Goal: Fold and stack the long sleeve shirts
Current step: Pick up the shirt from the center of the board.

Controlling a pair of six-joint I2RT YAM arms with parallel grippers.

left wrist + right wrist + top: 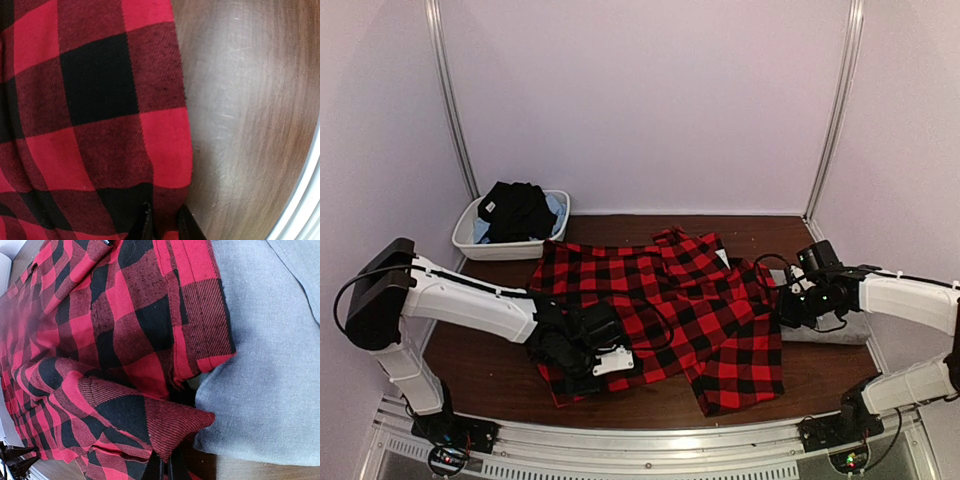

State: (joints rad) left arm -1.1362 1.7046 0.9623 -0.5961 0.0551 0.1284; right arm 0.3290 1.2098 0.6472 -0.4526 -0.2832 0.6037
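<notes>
Grip: left tool (162, 226) and right tool (164, 467) each clenched on red-check flannel (660, 300) | Risk: right pinch catches grey shirt (270, 365) beneath, dragging it.

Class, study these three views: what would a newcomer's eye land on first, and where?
The red-and-black check shirt dominates, spread rumpled across the middle of the dark wooden table. The left tool and right tool each pinch an edge of it. A grey shirt lies under its right side, and a white tub of dark clothes sits at the back left.
</notes>
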